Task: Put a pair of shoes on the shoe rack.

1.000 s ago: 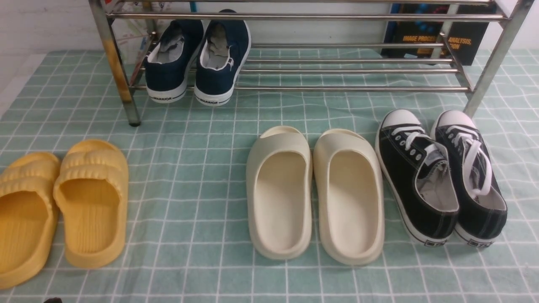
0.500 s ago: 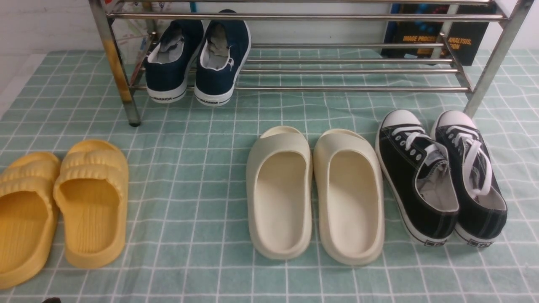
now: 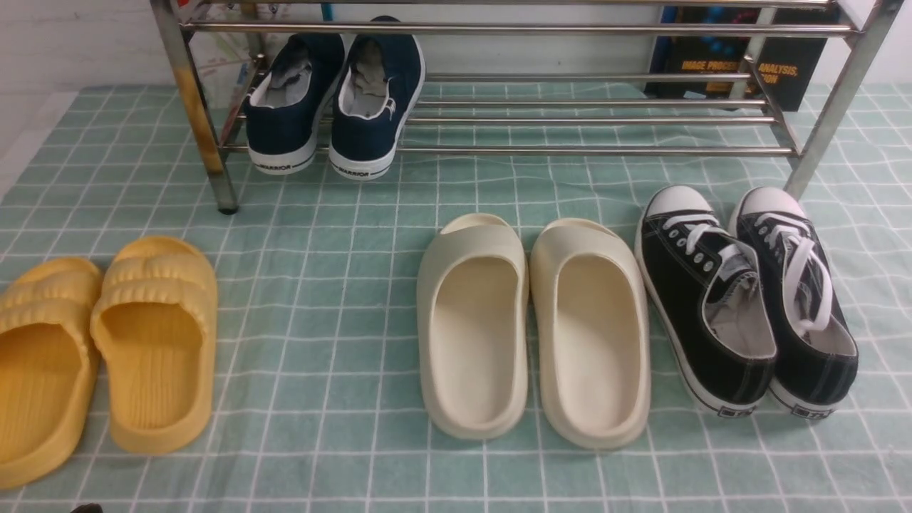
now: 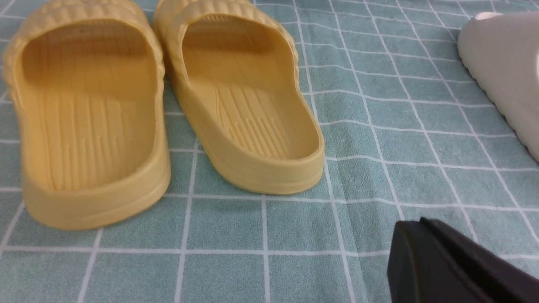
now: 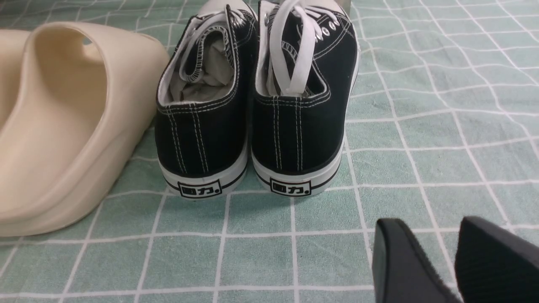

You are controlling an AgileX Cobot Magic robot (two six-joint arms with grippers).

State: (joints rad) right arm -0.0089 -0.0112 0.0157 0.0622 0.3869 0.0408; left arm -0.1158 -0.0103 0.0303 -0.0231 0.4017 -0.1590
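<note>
Resting heels-out on the shoe rack's (image 3: 570, 149) lower tubes at its left end, the navy slip-on sneakers (image 3: 335, 100) leave open tubes rightward. Left gripper (image 4: 425, 252) clenched empty; right gripper (image 5: 438, 261) parted, empty, over green checked cloth (image 3: 320, 285).

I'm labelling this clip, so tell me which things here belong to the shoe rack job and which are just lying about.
Part of the job:
- navy slip-on shoes, both already resting on the lower tubes
- shoe rack

Just lying about:
- yellow slides
- cream slides
- black lace-up sneakers
- book behind the rack
- checked cloth
</note>
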